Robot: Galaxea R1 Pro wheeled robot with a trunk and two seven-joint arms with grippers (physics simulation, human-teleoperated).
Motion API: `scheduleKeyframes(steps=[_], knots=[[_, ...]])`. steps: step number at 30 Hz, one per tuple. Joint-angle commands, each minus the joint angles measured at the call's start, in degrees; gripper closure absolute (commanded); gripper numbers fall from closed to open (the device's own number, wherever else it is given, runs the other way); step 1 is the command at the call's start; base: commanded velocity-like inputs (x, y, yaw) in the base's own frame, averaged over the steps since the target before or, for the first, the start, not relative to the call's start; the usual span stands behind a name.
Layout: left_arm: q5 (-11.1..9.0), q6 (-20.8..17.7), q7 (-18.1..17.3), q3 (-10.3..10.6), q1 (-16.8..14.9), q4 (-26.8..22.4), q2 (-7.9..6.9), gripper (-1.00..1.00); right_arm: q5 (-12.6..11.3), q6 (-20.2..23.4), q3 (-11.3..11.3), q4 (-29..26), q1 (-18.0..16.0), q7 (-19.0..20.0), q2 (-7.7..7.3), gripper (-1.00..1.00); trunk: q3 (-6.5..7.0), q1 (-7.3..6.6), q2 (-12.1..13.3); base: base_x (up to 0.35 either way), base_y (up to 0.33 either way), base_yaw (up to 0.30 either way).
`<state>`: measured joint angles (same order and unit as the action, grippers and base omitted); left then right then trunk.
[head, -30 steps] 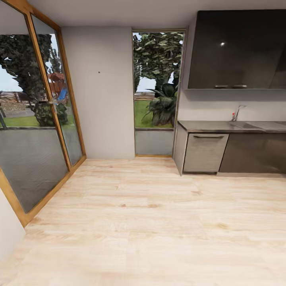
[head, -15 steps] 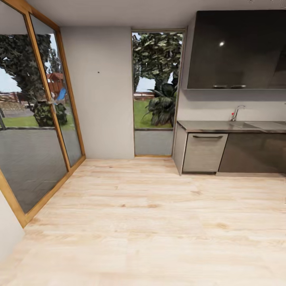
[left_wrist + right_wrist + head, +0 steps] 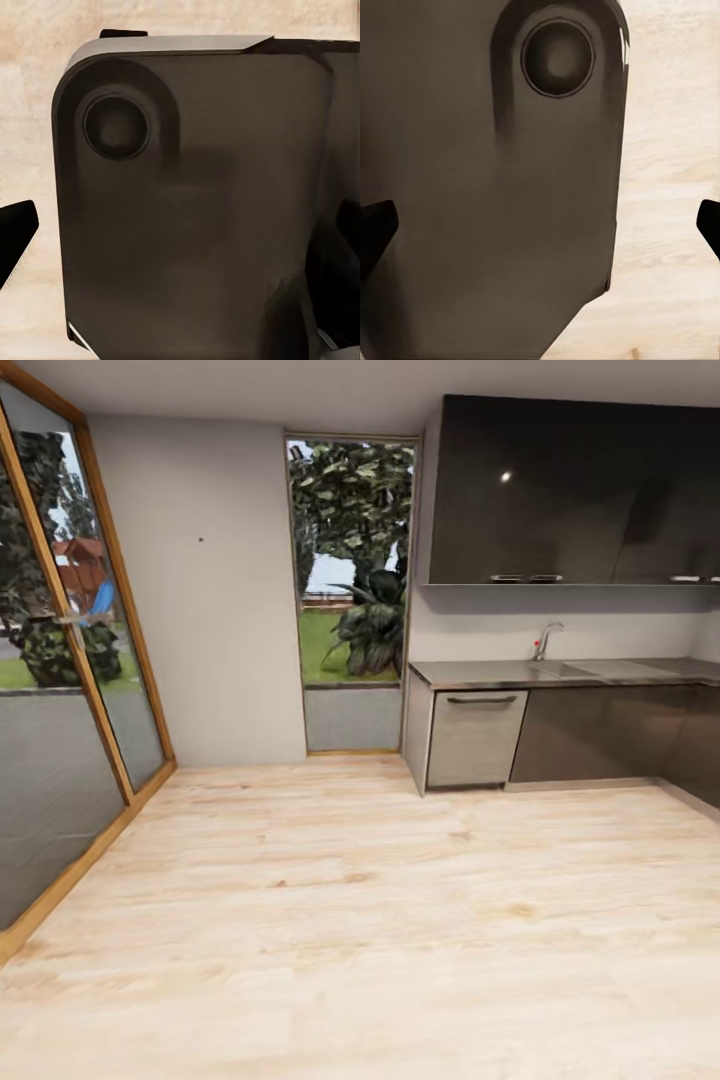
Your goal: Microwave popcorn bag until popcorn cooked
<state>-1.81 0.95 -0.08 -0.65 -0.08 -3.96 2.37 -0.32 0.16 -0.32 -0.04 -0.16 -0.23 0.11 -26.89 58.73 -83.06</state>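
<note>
Head view: pale wood floor (image 3: 340, 920) ahead; grey tabletop (image 3: 480, 674) at two o'clock, with tap (image 3: 545, 638) and sink (image 3: 610, 669), dark wall cabinets (image 3: 570, 490) above, tall window (image 3: 350, 560) at twelve

Left wrist view: dark robot body panel (image 3: 195, 210) over floor, black fingertips (image 3: 15, 229) at the frame edges, left jaws (image 3: 184, 240) apart

Right wrist view: same dark panel, fingertips (image 3: 375, 225) wide, right jaws (image 3: 540, 225) apart

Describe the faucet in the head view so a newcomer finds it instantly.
Start at the long grey countertop running along the back wall, on the right, under the dark upper cabinets. Follow it back to the sink basin; the faucet stands just behind it. It's the one thin, curved silver spout rising against the pale wall.
</note>
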Motion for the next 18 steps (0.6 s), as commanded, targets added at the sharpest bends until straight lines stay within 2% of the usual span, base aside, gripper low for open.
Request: scheduleKeyframes(steps=[1, 18], knots=[[-0.2, 0.1, -0.01, -0.05, -0.01, 0.0, 0.0, -1.0, -0.03, 0.02, -0.03, 0.0, -0.02, -0.03, 0.0, -1.0, -0.04, 0.0, -0.02, 0.0, 0.0, -0.274], [-0.54, 0.1, 0.24, -0.08, -0.01, 0.05, 0.01, -1.0, -0.21, 0.02, -0.12, 0.03, -0.02, -0.04, -0.06, -1.0, -0.04, 0.0, -0.02, 0.0, 0.0, -0.283]])
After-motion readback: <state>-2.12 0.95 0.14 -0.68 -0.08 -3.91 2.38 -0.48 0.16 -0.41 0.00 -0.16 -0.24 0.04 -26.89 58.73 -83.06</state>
